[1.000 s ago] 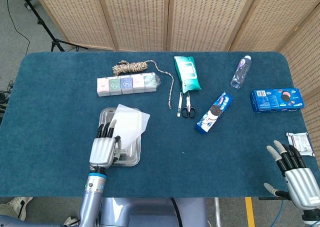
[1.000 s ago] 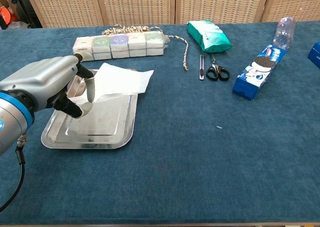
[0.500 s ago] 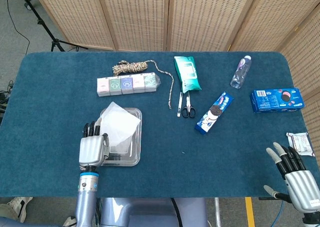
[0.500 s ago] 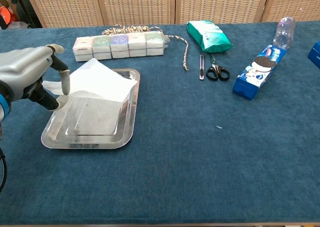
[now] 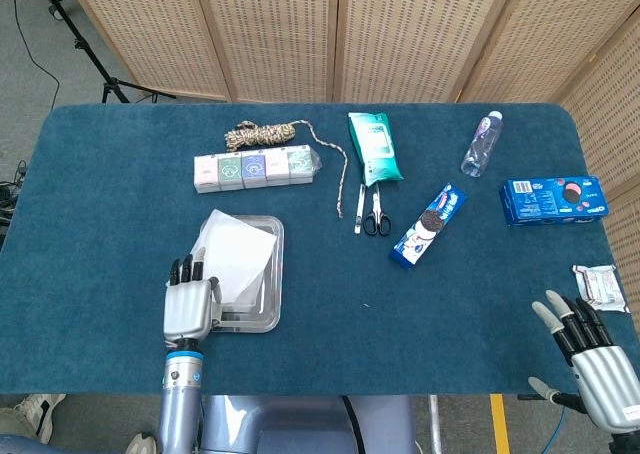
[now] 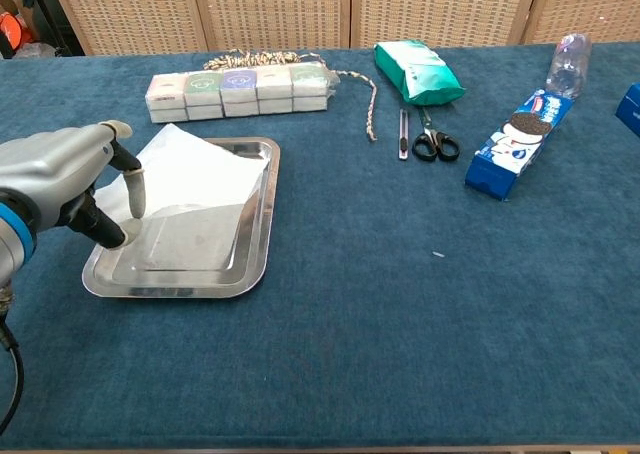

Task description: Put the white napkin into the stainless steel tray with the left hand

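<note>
White napkin (image 5: 237, 251) lies in stainless steel tray (image 5: 270, 305), far-left corner overhanging the rim at 11 o'clock. Left hand (image 5: 190, 302) released at tray's 7 o'clock edge. Right hand (image 5: 592, 349) spread, empty.

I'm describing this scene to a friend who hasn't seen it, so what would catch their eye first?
Probably the white napkin lying in the steel tray near the table's front left, one corner poking over the tray's far left rim. The left hand sits at the tray's left edge, fingers touching the napkin. Next, the colourful clutter behind: a row of small boxes, scissors and blue cookie packs.
</note>
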`<state>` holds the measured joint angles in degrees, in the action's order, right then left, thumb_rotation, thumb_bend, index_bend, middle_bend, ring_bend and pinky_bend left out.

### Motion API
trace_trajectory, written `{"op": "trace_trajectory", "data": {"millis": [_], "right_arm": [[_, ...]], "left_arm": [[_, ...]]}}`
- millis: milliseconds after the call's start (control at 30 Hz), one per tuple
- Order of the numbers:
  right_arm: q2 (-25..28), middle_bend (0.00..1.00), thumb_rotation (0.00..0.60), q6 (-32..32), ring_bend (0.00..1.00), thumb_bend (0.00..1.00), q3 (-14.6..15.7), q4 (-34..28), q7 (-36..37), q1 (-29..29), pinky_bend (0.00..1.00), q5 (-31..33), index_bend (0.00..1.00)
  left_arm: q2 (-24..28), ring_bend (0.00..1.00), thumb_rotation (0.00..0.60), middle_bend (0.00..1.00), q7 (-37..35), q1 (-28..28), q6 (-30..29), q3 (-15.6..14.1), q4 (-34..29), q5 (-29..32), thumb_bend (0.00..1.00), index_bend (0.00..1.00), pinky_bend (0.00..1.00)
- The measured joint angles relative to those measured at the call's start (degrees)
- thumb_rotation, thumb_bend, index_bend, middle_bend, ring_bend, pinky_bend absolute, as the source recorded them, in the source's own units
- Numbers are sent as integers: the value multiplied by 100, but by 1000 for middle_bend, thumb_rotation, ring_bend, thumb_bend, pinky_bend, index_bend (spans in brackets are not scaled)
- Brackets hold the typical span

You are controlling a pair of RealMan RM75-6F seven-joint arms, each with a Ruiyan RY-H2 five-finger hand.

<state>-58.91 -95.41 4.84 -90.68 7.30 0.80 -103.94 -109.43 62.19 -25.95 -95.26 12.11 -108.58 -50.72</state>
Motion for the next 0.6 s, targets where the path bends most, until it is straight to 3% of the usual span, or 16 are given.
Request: {"op": "trace_trajectory", "data": {"millis": [300, 400, 600], "right_arm": [[50, 0, 600, -103, 0, 0, 58, 114, 128, 56, 0, -75, 0], [67, 0, 600, -121, 0, 0, 67, 145, 155, 71, 0, -73, 0], [94, 0, 600, -205, 0, 0, 80, 225, 262, 106, 0, -83, 0]], "left_arm": [[-375, 0, 600, 25, -165, -2, -12, -63, 230, 45, 492, 888, 0], [-410, 0, 600, 24, -283, 8, -1, -92, 236, -39, 402, 884, 0], [-287, 0, 600, 22, -582, 45, 112, -295, 45, -401, 234, 732, 0]]}}
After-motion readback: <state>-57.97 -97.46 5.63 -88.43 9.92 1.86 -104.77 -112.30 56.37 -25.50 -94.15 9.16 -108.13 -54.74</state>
